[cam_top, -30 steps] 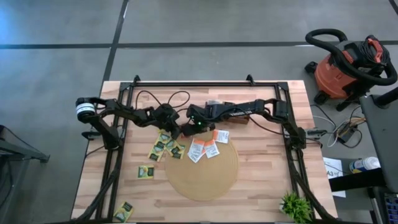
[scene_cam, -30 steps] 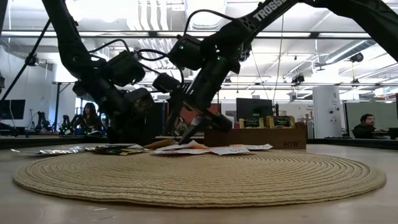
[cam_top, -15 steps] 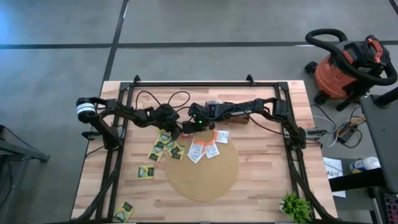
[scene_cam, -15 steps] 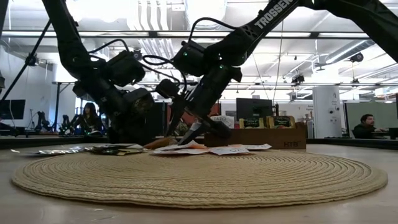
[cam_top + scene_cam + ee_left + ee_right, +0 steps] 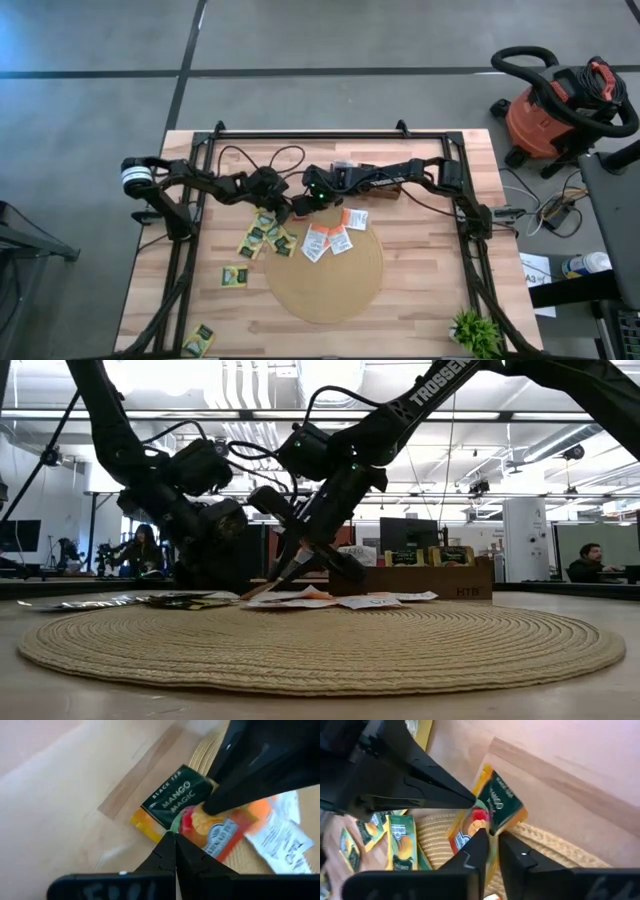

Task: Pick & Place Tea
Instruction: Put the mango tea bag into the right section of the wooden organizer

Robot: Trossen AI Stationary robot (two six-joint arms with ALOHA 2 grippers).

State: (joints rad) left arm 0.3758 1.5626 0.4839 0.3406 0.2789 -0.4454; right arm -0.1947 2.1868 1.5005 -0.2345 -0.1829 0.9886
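My right gripper point(image 5: 491, 841) has narrowed to a thin slit and pinches one edge of the Mango Magic sachet point(image 5: 172, 800), a yellow and dark green packet printed with fruit. My left gripper point(image 5: 172, 840) is fully closed, its joined tips still pinching the same sachet from the opposite side. Seen from above, both meet at the 11 o'clock rim of the round mat point(image 5: 325, 285), the sachet half on the weave and half on the table point(image 5: 420, 300).

On the mat at 12 o'clock lie the orange-and-white sachets point(image 5: 328, 240), with a white sachet point(image 5: 357, 218) at 1 o'clock. Off the mat at 10 o'clock is a cluster of yellow-green sachets point(image 5: 262, 236), one more point(image 5: 234, 276) at 9 o'clock, and another point(image 5: 200, 340) at 8 o'clock near the table's edge.

The wooden box point(image 5: 420, 578) sits past the mat at 1 o'clock, mostly under my right arm from above; the low view shows packets point(image 5: 400, 557) standing upright in it.
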